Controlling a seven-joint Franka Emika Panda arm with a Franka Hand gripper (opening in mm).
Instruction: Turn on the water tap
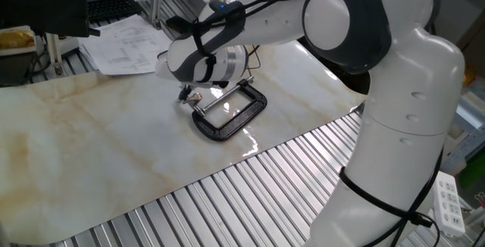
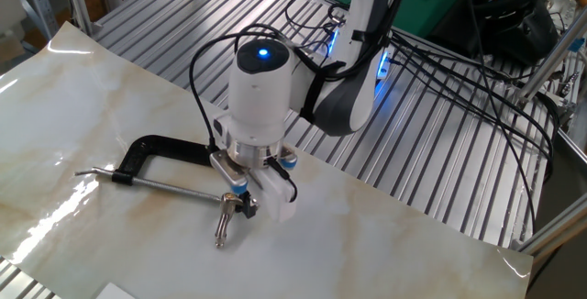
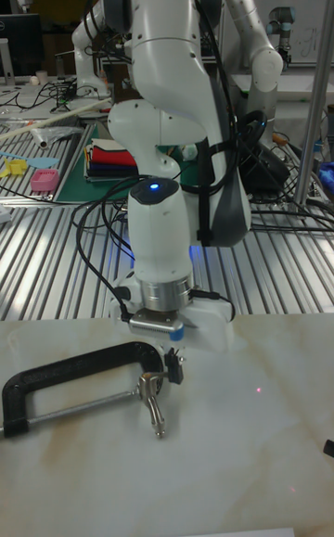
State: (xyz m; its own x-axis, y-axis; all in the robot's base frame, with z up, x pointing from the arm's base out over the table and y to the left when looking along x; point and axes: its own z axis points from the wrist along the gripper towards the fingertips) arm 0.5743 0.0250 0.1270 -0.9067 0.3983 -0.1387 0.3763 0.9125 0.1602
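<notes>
The water tap (image 2: 223, 226) is a small silver fitting with a short lever, held in the jaw of a black C-clamp (image 2: 158, 147) that lies flat on the marble sheet. It also shows as the silver tap (image 3: 153, 405) in the tall view and as a small glint, the tap (image 1: 192, 96), in the first fixed view. My gripper (image 2: 246, 207) hangs straight down just above and beside the tap's top end, at the clamp's open side. Its black fingertips (image 3: 173, 365) stand close together and I see nothing between them. In the first fixed view my gripper (image 1: 185, 92) is mostly hidden by the wrist.
The clamp's long screw rod (image 2: 165, 185) runs left toward the sheet's edge. Papers (image 1: 125, 42) lie at the back of the marble sheet (image 1: 91, 141). Black cables (image 2: 440, 51) cross the slatted metal table behind the arm. A power strip (image 1: 447, 201) sits at the far right.
</notes>
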